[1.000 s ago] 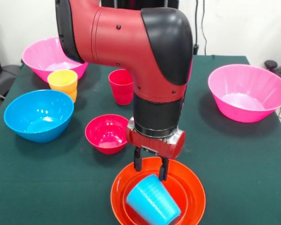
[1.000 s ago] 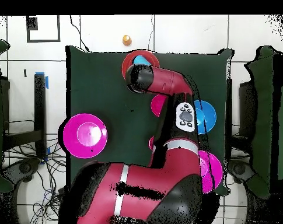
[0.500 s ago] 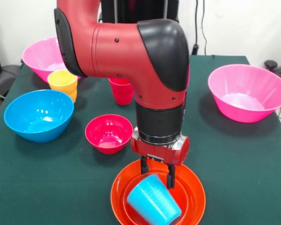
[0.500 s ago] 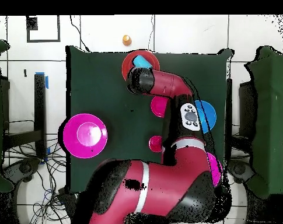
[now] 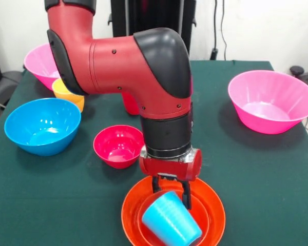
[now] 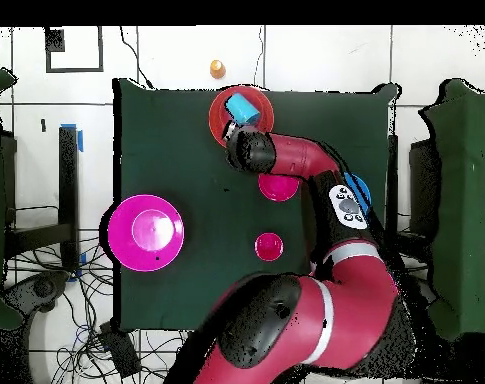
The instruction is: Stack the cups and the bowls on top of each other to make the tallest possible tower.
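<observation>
Directly beneath my pincer (image 5: pixel 171 191), whose two fingers stand spread on either side of the small orange bowl's rim without clamping it, the blue cup (image 5: pixel 170 219) lies tilted inside the small orange bowl (image 5: pixel 203 213) nested in the wide orange bowl (image 5: pixel 216 202) on the counter (image 5: pixel 267 179).

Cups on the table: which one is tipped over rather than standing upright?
The blue cup, lying tilted inside the orange bowl under the gripper; the yellow cup stands upright.
</observation>
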### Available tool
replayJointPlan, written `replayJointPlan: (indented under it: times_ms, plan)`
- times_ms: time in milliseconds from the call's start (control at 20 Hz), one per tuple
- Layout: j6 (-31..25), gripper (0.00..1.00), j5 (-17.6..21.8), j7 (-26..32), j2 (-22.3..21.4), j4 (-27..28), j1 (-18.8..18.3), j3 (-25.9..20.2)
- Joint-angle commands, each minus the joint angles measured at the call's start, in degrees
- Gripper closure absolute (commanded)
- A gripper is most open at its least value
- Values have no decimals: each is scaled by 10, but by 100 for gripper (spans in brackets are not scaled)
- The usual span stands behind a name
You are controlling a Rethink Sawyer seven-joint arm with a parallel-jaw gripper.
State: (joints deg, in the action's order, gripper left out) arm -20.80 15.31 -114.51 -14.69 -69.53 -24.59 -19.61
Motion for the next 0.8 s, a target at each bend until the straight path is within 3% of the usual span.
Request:
replayJointPlan:
  times_ms: [50,400,800]
  plan:
    - [44,100,121,162,-12,-43,-14,-118]
    - [39,100,139,121,-15,-40,-12,-118]
    - [-6,100,154,132,-16,-35,-21,-135]
